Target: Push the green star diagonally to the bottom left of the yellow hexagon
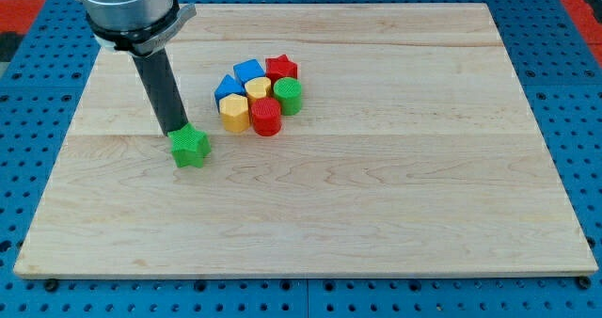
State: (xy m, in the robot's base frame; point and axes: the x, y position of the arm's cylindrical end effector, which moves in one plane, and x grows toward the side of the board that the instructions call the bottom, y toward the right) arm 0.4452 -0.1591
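Observation:
The green star [191,147] lies on the wooden board [376,196], left of centre. My tip [176,132] rests against the star's upper left edge. The yellow hexagon [235,113] sits to the star's upper right, at the lower left of a tight cluster of blocks. The star is below and to the left of the hexagon, with a small gap between them.
The cluster holds a blue triangular block [229,87], a blue block [249,71], a red star [281,70], a yellow block [258,87], a green cylinder [288,96] and a red cylinder [266,117]. A blue pegboard [38,92] surrounds the board.

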